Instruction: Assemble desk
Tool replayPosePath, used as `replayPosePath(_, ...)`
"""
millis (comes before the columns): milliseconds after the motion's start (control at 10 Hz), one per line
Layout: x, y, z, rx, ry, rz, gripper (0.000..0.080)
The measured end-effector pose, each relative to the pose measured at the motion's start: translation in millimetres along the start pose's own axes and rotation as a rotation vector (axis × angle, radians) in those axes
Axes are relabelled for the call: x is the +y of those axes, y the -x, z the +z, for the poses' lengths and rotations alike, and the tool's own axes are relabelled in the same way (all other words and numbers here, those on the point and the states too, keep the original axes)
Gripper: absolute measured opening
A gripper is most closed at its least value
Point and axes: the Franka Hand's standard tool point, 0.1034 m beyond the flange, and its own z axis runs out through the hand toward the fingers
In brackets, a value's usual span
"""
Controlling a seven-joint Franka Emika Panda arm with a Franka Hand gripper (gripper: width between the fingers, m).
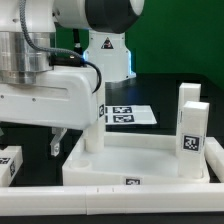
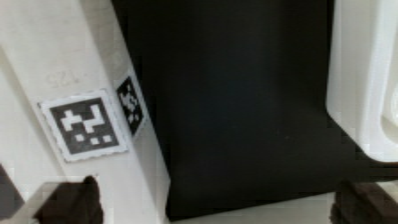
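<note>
**Open gripper hangs over a tagged leg by the tabletop panel**

The white Franka arm (image 1: 50,95) fills the exterior view's left half, its wrist lowered toward the white plastic rectangular tabletop panel with a raised rim (image 1: 140,160). The two-finger gripper (image 2: 222,203) shows in the wrist view only as two dark fingertips (image 2: 75,200) at the picture's edge, standing wide apart with part of a white leg and black table between them; the jaws are open and hold nothing.

Just beside one fingertip, a white square-section leg bearing a black-and-white square tag (image 2: 80,110) runs along under the hand, its tag facing the wrist camera. Whether the fingertip touches this leg cannot be told. On the other side of the hand, past the strip of bare black table, a white rimmed edge (image 2: 365,90) shows; what part it belongs to is unclear.

In the exterior view, away from the hand, two more white tagged legs (image 1: 193,130) stand upright at the panel's near and far corners on the exterior view's right. The tagged white leg under the hand lies at the exterior view's left edge, below the arm. Behind the panel, a flat paper sheet of printed tags (image 1: 128,114) lies on the table, well apart from the hand.
</note>
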Motion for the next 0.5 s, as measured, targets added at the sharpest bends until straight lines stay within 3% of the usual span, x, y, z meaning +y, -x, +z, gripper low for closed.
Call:
replayPosePath(200, 13.8, 7.8, 10.7, -0.028, 0.001, 0.027, 0.0648)
replayPosePath(500, 15.1, 12.9, 20.0, -0.032, 0.011, 0.024, 0.0648)
